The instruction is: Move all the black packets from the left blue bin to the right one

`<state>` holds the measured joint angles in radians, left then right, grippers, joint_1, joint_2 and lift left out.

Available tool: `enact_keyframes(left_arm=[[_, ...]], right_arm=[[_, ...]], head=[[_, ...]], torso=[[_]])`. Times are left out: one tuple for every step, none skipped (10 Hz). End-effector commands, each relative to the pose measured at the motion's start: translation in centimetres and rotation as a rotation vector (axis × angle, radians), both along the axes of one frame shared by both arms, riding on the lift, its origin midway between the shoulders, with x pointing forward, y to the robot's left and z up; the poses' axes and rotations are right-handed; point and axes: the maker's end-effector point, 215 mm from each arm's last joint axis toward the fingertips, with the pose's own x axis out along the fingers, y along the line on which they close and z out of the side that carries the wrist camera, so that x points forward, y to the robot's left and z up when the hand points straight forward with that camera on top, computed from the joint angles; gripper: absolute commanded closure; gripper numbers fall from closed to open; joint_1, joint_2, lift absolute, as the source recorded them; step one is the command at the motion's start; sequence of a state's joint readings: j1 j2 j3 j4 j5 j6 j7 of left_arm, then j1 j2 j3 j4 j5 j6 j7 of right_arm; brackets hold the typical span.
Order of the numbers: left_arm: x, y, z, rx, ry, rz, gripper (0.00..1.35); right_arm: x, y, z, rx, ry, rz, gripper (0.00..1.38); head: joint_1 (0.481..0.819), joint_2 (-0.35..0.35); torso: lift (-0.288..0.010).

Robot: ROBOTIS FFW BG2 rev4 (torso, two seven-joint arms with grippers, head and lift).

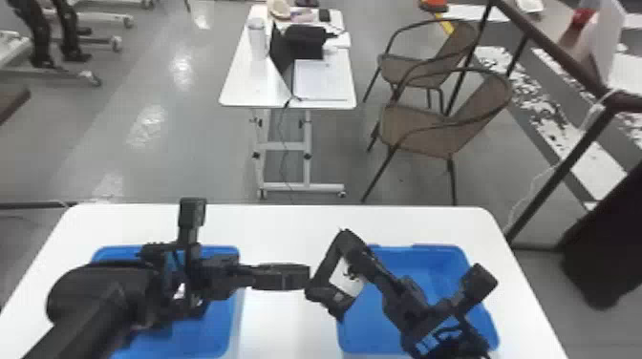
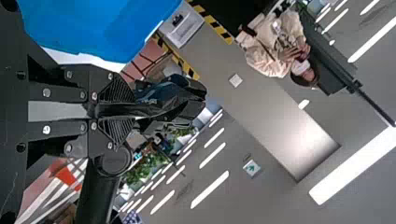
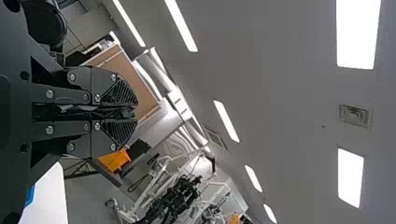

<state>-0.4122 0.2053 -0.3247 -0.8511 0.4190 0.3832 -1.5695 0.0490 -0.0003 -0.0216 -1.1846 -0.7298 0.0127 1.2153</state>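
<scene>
Above the strip of table (image 1: 267, 329) between the bins, the left tool (image 1: 305, 277) and right tool (image 1: 356, 250) close the way across, tip to tip at the packet (image 1: 347, 282). The left arm (image 1: 105, 296) roofs much of the left bin (image 1: 205, 334); a way down shows at its near inner corner. The right bin (image 1: 454, 248) has open room along its far side, but the right arm (image 1: 411, 305) slants over its middle. A passage runs behind both bins, over the table's far strip.
</scene>
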Motion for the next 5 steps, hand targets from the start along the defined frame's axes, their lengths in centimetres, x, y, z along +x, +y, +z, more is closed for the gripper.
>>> enact_keyframes(left_arm=[[0.0,1.6,0.4,-0.039,0.015,0.035,0.28],[-0.4,2.7,0.5,-0.062,0.026,0.057,0.05],[-1.0,3.5,0.5,-0.077,0.038,0.073,0.13],[-0.3,4.6,0.5,-0.100,0.072,0.162,0.19],[1.6,5.9,1.8,-0.183,0.094,0.310,0.20]], right_arm=[[0.7,-1.5,-0.3,0.020,0.014,-0.046,1.24],[1.7,-2.9,-0.6,0.012,0.019,-0.086,1.24],[2.5,-4.3,-1.4,0.006,0.035,-0.124,1.24],[3.1,-5.7,-2.7,0.001,0.064,-0.160,1.24],[3.3,-7.1,-4.2,0.003,0.100,-0.200,1.24]], head=[[0.695,-0.060],[0.695,-0.054],[0.695,-0.056],[0.695,-0.061],[0.695,-0.068]], torso=[[0.000],[0.000],[0.000],[0.000],[0.000]])
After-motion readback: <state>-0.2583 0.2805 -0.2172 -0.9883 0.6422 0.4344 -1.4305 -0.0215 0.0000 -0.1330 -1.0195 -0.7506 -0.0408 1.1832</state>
